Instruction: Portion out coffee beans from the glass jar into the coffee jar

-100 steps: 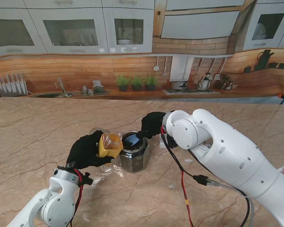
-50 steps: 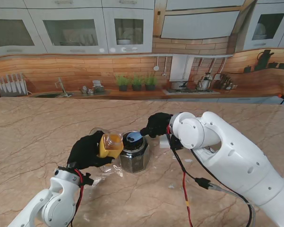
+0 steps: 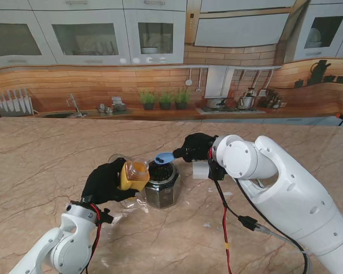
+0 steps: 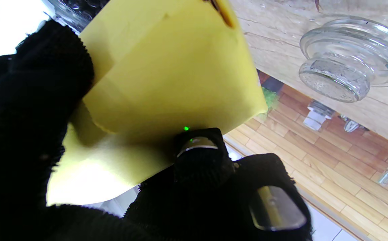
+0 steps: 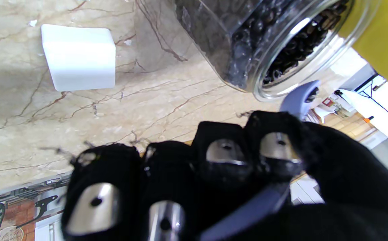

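The right hand (image 3: pixel 197 149) is clenched on a blue scoop (image 3: pixel 164 157) poised over the rim of the glass jar (image 3: pixel 161 185) of beans at the table's centre, while the left hand (image 3: pixel 105 181) grips the yellow coffee jar (image 3: pixel 132 175) tilted just beside it at its 9 o'clock. I'd carry the scoop level across that short gap and tip it only once it is over the yellow mouth. A white block (image 3: pixel 201 169) sits at 3 o'clock and a glass lid (image 4: pixel 353 58) lies near the left hand; beyond them the marble (image 3: pixel 45 154) is open.
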